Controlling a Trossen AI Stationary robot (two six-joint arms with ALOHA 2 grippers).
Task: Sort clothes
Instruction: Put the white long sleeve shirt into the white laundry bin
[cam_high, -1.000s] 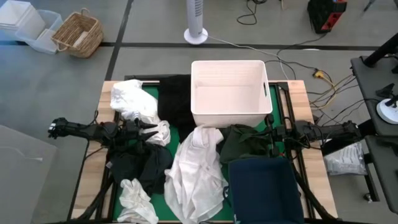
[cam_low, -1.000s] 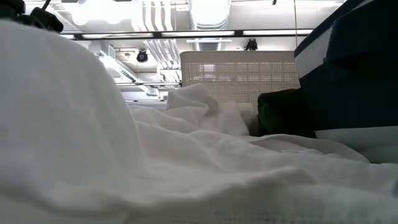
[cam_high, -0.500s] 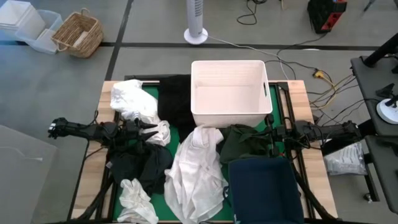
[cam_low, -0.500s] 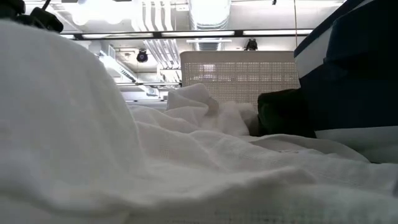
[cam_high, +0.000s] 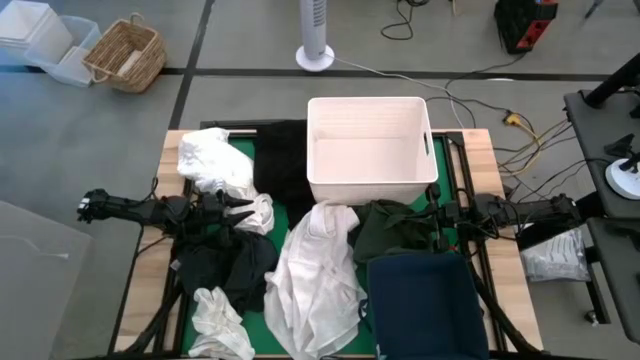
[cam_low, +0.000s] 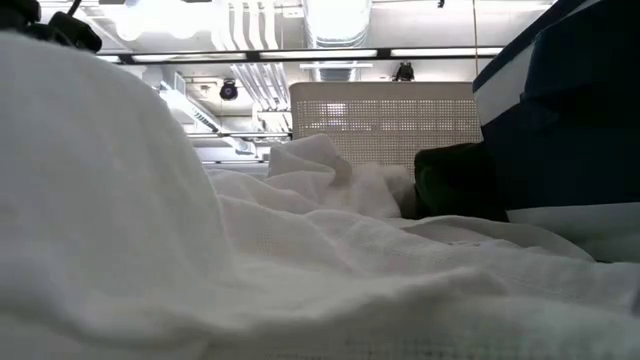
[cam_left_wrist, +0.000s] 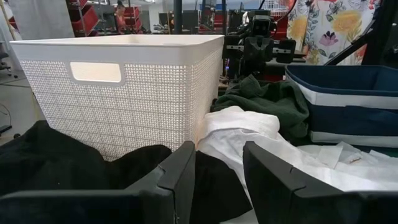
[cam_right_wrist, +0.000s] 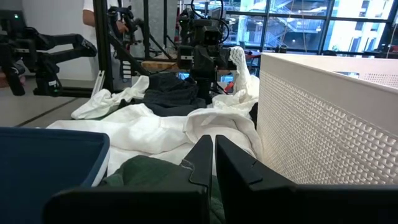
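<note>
Clothes lie loose on the green mat: a white heap (cam_high: 212, 165) at the far left, a black one (cam_high: 282, 165) beside the white bin (cam_high: 368, 101), a large white garment (cam_high: 318, 275) in the middle, a dark green one (cam_high: 392, 228) leaning on the navy bin (cam_high: 425, 300), and black (cam_high: 228, 265) and white (cam_high: 220, 320) pieces near left. My left gripper (cam_high: 247, 207) (cam_left_wrist: 217, 152) stands open and level at the left, above the clothes, nothing between its fingers. My right gripper (cam_high: 430, 222) (cam_right_wrist: 213, 142) is shut, level, over the green garment (cam_right_wrist: 149, 171).
The white bin (cam_left_wrist: 118, 87) stands at the far middle and the navy bin (cam_left_wrist: 348, 93) at the near right. In the low view white cloth (cam_low: 150, 220) fills most of the picture. A wicker basket (cam_high: 126, 55) and cables lie on the floor beyond the table.
</note>
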